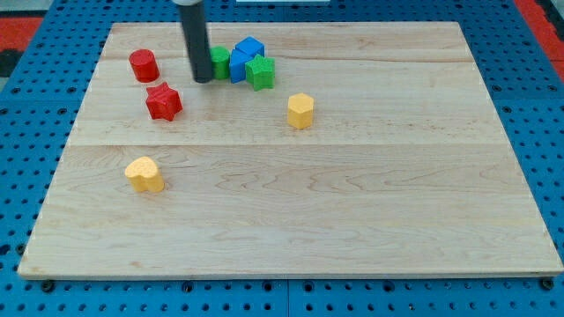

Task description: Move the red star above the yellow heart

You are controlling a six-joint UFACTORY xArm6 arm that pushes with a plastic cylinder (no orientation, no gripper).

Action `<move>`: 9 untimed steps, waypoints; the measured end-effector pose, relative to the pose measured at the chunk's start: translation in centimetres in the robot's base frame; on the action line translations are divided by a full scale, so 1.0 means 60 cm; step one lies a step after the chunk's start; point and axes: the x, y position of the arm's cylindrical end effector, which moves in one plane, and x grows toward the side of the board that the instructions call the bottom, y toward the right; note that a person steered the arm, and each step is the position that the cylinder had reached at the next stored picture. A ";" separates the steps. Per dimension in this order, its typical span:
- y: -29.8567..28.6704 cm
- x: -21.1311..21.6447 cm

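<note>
The red star [164,101] lies on the wooden board at the view's upper left. The yellow heart [144,173] lies below it, slightly to the left, with bare board between them. My tip [203,79] rests on the board up and to the right of the red star, a short gap away. It stands just left of a green block [219,62].
A red cylinder [143,65] sits up and left of the star. A cluster of blue blocks [247,56] and a green star [261,72] lies right of my tip. A yellow hexagon block [300,110] sits near the board's middle. The board's edge [282,275] runs along the bottom.
</note>
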 end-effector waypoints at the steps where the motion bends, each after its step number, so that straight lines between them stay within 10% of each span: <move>1: -0.040 -0.078; 6: -0.001 0.208; 7: 0.025 0.119; 9: -0.067 0.224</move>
